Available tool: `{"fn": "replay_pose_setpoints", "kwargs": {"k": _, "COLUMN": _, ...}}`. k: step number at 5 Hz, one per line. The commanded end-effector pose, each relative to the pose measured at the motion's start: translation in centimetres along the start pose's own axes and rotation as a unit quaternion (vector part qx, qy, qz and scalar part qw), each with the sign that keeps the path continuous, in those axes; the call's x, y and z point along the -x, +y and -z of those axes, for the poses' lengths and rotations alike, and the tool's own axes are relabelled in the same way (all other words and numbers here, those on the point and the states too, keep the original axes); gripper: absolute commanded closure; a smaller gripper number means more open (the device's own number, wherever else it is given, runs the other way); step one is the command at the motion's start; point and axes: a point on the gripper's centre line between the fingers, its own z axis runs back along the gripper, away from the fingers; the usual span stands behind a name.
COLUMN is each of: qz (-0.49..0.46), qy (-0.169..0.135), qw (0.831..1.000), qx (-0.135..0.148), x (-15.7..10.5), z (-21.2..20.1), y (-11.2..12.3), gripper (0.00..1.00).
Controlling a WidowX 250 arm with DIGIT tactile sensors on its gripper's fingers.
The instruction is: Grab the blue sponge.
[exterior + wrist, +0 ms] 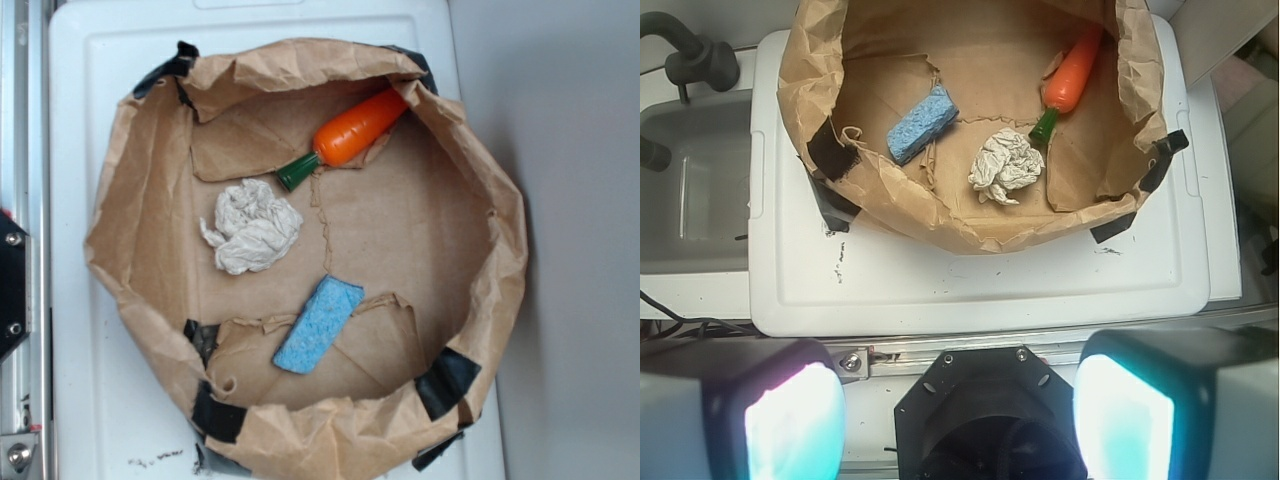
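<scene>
A shallow brown paper basin (150, 180) with rolled, crumpled walls sits on a white plastic lid (90, 90), its rim patched in places with black tape (445, 382). Three things lie on its flat floor. The blue sponge (318, 324) rests toward the near edge in the exterior view, flat on the paper and set at a slant, one short end by a torn flap of paper; nothing touches it. The crumpled off-white paper wad (252, 227) lies up and to the left of it, apart from the sponge. The orange toy carrot (355, 131) (green stub pointing down-left) lies at the far side, its orange end up against the basin's wall, well apart from the sponge.

In the wrist view the same basin appears at the top, with the sponge (922, 123) to the left, the wad (1006, 165) in the middle and the carrot (1070, 78) to the right. The pincer (958, 420) shows at the bottom of that view, well back from the basin and over the edge of the lid: its two fingers (790, 415) stand wide apart at the left and right corners, with only the dark mount between them, and they have hold of nothing. A grey sink (690, 190) sits to the left of the lid.
</scene>
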Motion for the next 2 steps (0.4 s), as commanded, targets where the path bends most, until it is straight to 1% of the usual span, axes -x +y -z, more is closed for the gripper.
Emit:
{"fn": "replay_pose_setpoints", "kwargs": {"k": 1, "qz": 0.000, "qy": 0.000, "qw": 1.000, "qx": 0.000, "x": 0.0, "z": 0.0, "y": 0.0, "gripper": 0.00}}
{"fn": "replay_pose_setpoints", "kwargs": {"k": 2, "qz": -0.037, "qy": 0.018, "qw": 0.999, "qx": -0.002, "x": -3.9, "z": 1.3, "y": -1.5, "gripper": 0.00}}
